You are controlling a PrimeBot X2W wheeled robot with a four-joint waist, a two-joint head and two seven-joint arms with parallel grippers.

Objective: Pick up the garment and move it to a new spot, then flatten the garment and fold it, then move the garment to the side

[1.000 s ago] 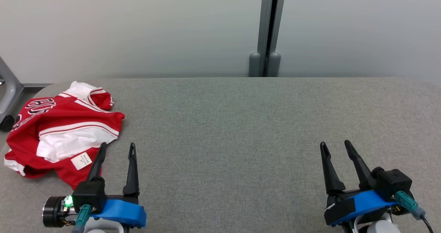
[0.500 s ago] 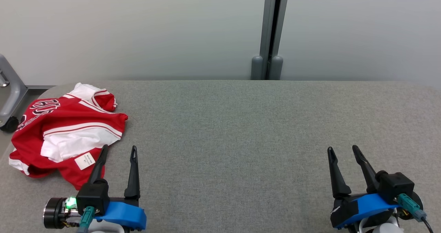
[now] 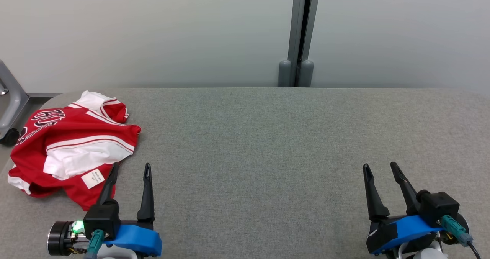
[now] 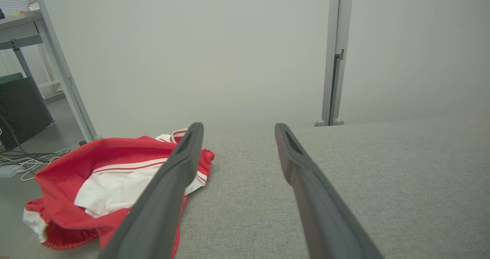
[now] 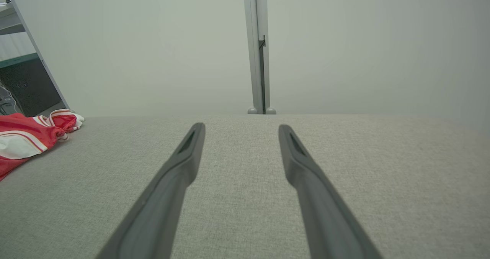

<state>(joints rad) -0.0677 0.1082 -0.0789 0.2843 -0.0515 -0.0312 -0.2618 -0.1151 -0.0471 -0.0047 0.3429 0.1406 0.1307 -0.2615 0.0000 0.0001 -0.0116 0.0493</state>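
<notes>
A crumpled red and white garment [image 3: 72,144] with black lettering and a white label lies at the far left of the grey table [image 3: 268,144]. My left gripper [image 3: 131,167] stands open just to the garment's near right, its left finger over the garment's edge in the head view. The left wrist view shows the garment [image 4: 103,174] partly behind my left finger, with the left gripper [image 4: 237,127] holding nothing. At the lower right, my right gripper [image 3: 379,166] is open and far from the garment. In the right wrist view the right gripper [image 5: 241,127] is empty, the garment [image 5: 26,138] at the left edge.
A pale wall with a grey vertical post [image 3: 300,33] runs behind the table's far edge. A grey metal frame leg with a caster [image 3: 9,109] stands off the table's left end. Cables lie on the floor [image 4: 15,163] to the left.
The head camera has shifted a little, so the whole picture sits slightly lower and to the right. Both grippers stay open and the garment lies as before.
</notes>
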